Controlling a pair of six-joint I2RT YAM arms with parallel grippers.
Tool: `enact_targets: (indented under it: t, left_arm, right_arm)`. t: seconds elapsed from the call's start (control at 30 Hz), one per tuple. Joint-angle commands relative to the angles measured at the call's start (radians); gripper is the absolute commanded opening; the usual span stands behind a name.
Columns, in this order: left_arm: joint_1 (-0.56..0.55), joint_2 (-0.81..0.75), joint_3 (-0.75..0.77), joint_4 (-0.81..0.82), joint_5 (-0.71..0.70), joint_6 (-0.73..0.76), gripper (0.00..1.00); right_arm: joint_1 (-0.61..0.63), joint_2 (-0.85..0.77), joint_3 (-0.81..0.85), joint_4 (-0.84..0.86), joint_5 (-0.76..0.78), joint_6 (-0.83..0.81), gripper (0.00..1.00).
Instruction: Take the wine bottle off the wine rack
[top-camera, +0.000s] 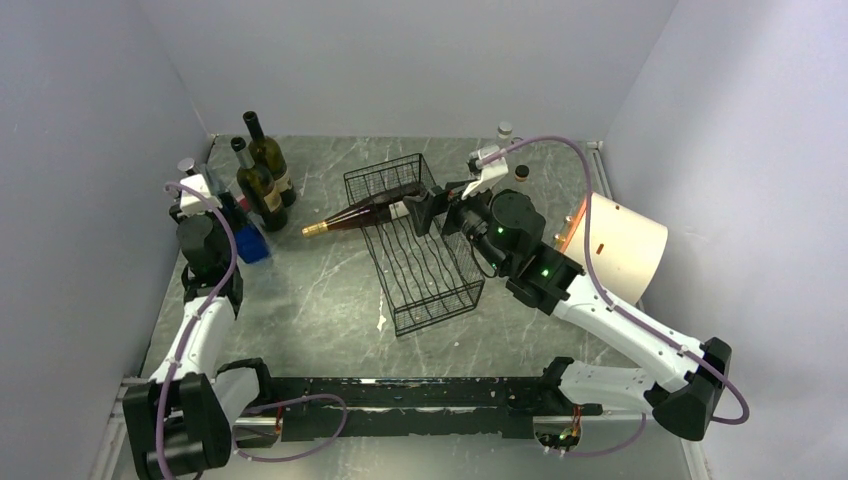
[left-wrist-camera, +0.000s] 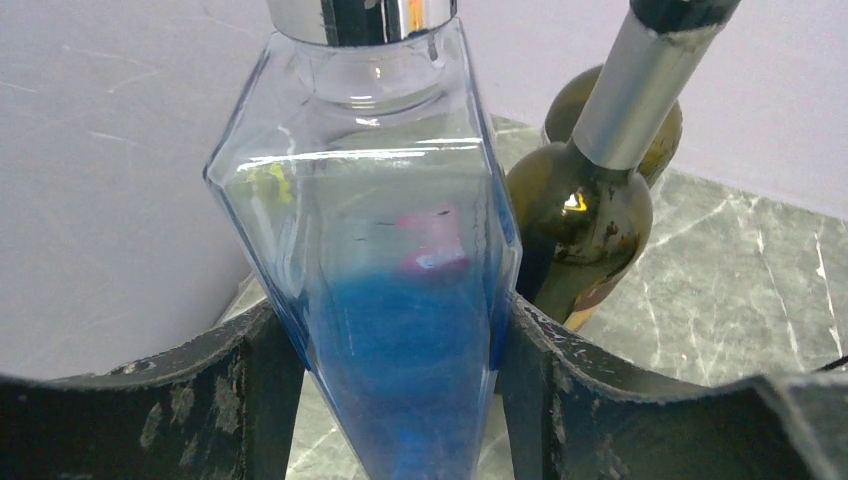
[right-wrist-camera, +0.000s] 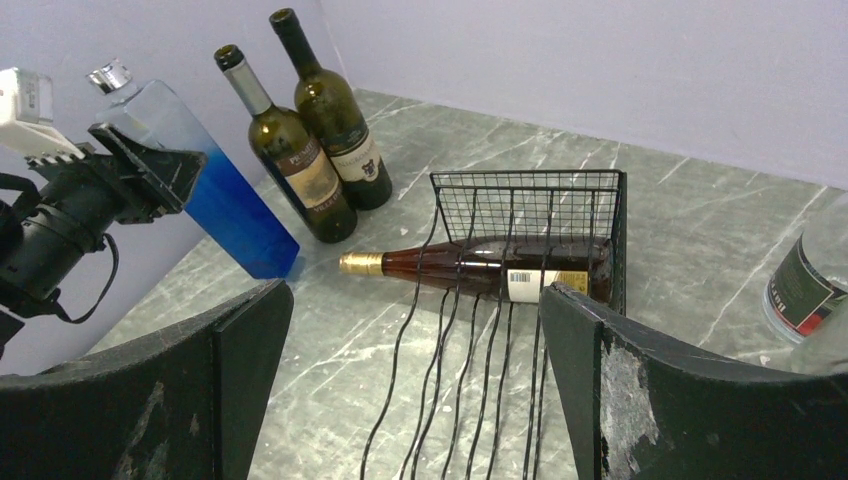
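Right wrist view, and the right claw (right-wrist-camera: 412, 295) is spread wide, gripping nothing, poised well above the wine rack (right-wrist-camera: 525, 178) with the wine bottle (right-wrist-camera: 480, 265) framed between its fingers. That bottle lies on its side across the rack's far end, base by the right wall, gold-foiled neck poking out through the left side over the tabletop (right-wrist-camera: 680, 230). Now the danger: the neck looks threaded between the wires, so a straight lift could snag it and haul the light rack up too. It's smooth round glass as well, and an off-centre pinch could let it roll or slip. Slide it out neck-first and two upright green bottles (right-wrist-camera: 318, 180) stand near that path. Over on the left, the left claw (left-wrist-camera: 388, 320) is clamped on a tilted blue bottle (left-wrist-camera: 380, 200) close beside those green ones, so a nudge there could topple them.
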Motion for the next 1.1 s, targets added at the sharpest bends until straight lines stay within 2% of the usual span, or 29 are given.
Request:
enact_targets:
  t: [0.0,0.13,0.3,0.43,0.47,0.53,0.6,0.63,0.67,0.7,1.07]
  left_arm:
    - [0.029,0.028,0.055,0.219,0.193,0.004,0.07]
    - [0.03,0.052,0.088,0.165,0.251,0.012,0.13]
    - [0.03,0.031,0.061,0.189,0.234,0.018,0.38]
    - [0.029,0.015,0.058,0.174,0.228,0.019,0.48]
    - [0.029,0.013,0.058,0.168,0.221,0.016,0.58]
    - [0.03,0.006,0.06,0.158,0.222,0.014,0.71]
    - [0.029,-0.001,0.057,0.161,0.231,0.012,0.78]
    - [0.029,-0.005,0.058,0.162,0.232,0.009,0.84]
    - [0.029,-0.008,0.058,0.16,0.234,0.005,0.94]
    - [0.029,-0.01,0.058,0.158,0.237,0.002,0.99]
    - [0.003,-0.078,0.102,0.086,0.284,-0.001,1.0]
  right_arm:
    - [-0.005,-0.004,-0.019,0.035,-0.015,0.017,1.0]
    - [-0.006,0.009,-0.01,0.034,-0.04,0.025,1.0]
    - [-0.006,-0.007,-0.028,0.042,-0.043,0.035,1.0]
    - [-0.007,-0.014,-0.03,0.036,-0.045,0.037,1.0]
    - [-0.007,-0.013,-0.029,0.033,-0.046,0.038,1.0]
    - [-0.005,-0.012,-0.026,0.03,-0.048,0.036,1.0]
    - [-0.006,-0.008,-0.024,0.026,-0.047,0.036,1.0]
    - [-0.006,-0.007,-0.023,0.023,-0.047,0.037,1.0]
    - [-0.005,-0.006,-0.022,0.021,-0.047,0.04,1.0]
    - [-0.006,-0.005,-0.023,0.02,-0.051,0.044,1.0]
    - [-0.005,0.029,-0.004,-0.018,-0.082,0.074,1.0]
